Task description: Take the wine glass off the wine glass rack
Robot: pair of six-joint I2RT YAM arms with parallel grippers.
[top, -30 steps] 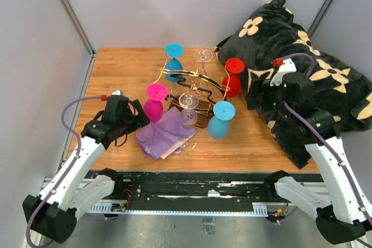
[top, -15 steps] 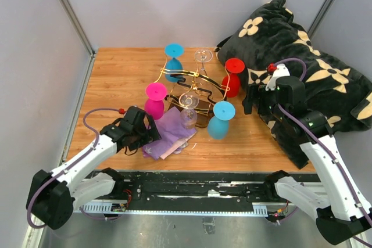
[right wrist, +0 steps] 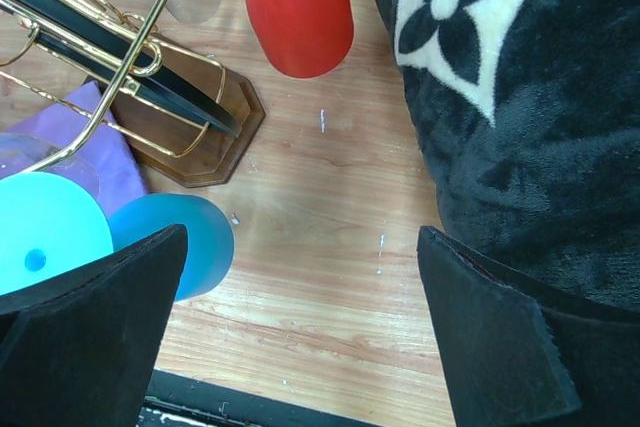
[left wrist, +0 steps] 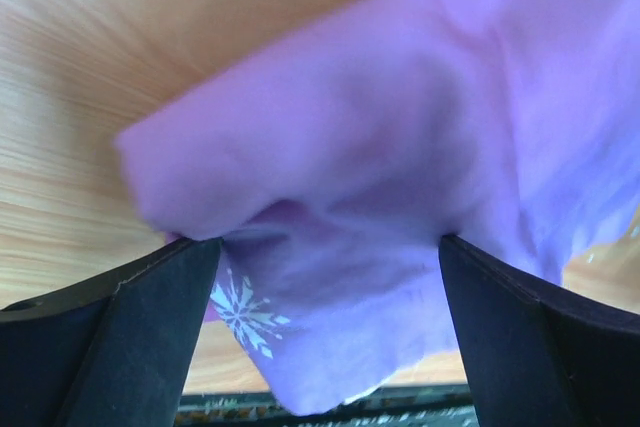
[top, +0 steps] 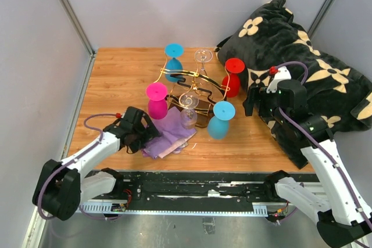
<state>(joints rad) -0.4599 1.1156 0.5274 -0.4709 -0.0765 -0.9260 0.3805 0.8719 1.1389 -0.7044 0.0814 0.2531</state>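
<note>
The wine glass rack (top: 195,88) stands mid-table, gold wire arms on a dark brown base (right wrist: 190,137). Upside-down glasses hang on it: blue (top: 173,62), clear (top: 202,57), red (top: 233,77), pink (top: 155,101), a second clear wine glass (top: 188,108) and cyan (top: 222,119). My left gripper (top: 150,136) is low at the front left, open, its jaws astride the edge of a purple cloth (left wrist: 340,177). My right gripper (top: 253,101) hovers open to the right of the rack, over bare wood near the red glass (right wrist: 298,7) and the cyan glass (right wrist: 190,242).
The purple cloth (top: 168,133) lies crumpled in front of the rack, under the pink and clear glasses. A black blanket with cream flowers (top: 302,68) fills the right side of the table. Grey walls enclose the table on the left, back and right.
My left arm has swung right and down toward the front, bringing its open jaws onto the purple cloth's edge. The right gripper has come down slightly.
</note>
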